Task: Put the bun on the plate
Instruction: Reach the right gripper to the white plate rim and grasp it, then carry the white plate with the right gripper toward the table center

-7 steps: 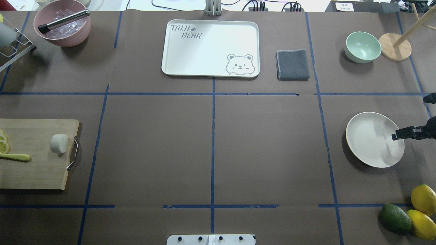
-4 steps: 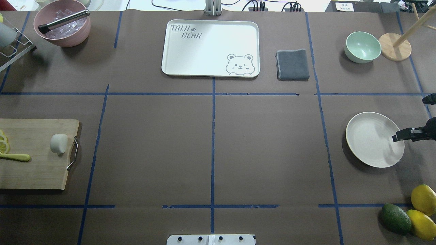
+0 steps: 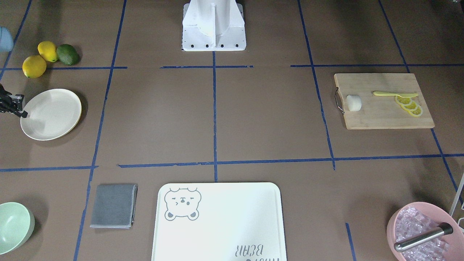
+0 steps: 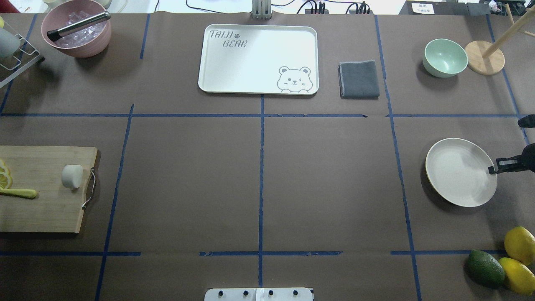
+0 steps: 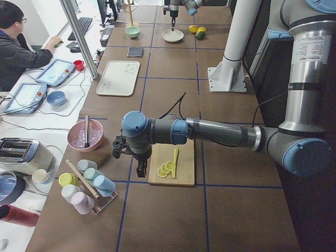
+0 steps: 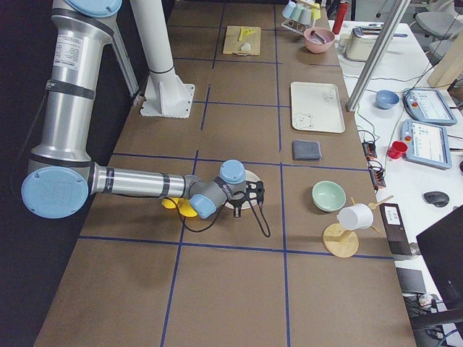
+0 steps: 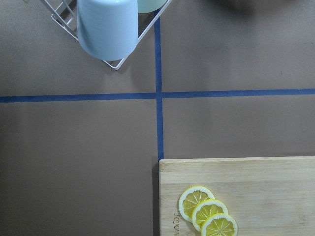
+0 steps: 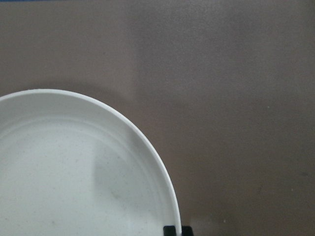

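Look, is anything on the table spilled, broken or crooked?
Nothing looks spilled or broken. The bun sits on the cutting board, and the plate lies far across the table, with the right claw at its rim.

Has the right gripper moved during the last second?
Yes. In the overhead view the right gripper closed on the rim of the plate.

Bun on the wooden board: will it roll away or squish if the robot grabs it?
The bun looks like a short, round cylinder lying on its side on the board, so a push could roll it. It is small, so likely light. Its smooth white skin hints it may be soft, so a hard squeeze might dent it.
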Available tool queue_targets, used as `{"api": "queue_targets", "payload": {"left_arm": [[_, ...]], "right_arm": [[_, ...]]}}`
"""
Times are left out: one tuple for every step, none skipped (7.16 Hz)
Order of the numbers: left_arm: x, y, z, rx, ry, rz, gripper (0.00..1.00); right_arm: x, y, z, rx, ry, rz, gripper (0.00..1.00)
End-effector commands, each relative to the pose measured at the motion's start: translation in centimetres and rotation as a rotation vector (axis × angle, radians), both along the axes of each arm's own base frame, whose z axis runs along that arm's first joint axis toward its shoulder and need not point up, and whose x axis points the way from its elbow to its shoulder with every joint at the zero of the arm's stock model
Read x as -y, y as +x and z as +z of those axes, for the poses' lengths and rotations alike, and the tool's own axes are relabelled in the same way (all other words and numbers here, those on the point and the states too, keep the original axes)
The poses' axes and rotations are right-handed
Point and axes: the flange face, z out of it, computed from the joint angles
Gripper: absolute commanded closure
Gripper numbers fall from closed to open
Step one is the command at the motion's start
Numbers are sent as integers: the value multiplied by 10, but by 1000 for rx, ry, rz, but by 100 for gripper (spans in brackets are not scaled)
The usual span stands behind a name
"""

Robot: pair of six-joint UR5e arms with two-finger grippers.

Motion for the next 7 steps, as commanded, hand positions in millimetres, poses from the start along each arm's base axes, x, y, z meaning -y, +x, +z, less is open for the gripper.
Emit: {"api": "queue_targets", "payload": {"left_arm": [[0,0,-1,0,0,-1,0],[1,1,-4,0,5,0,0],[8,21,-11,-1,21,40,0],[17,51,-22,-5,27,45,0],[22,98,-36,-25,31,16,0],[22,137,-51,-60,20,-34,0],[19,165,-60,-73,16,-82,0]], "right_arm": [[3,23,-18,76,15,26,100],[12,55,-30,150,0,58,100],[18,79,-44,228,-15,66,100],[24,88,-56,267,-10,65,100],[36,84,-74,288,-12,78,100],[62,76,-108,331,-52,130,100],[76,68,-131,359,-87,157,100]]}}
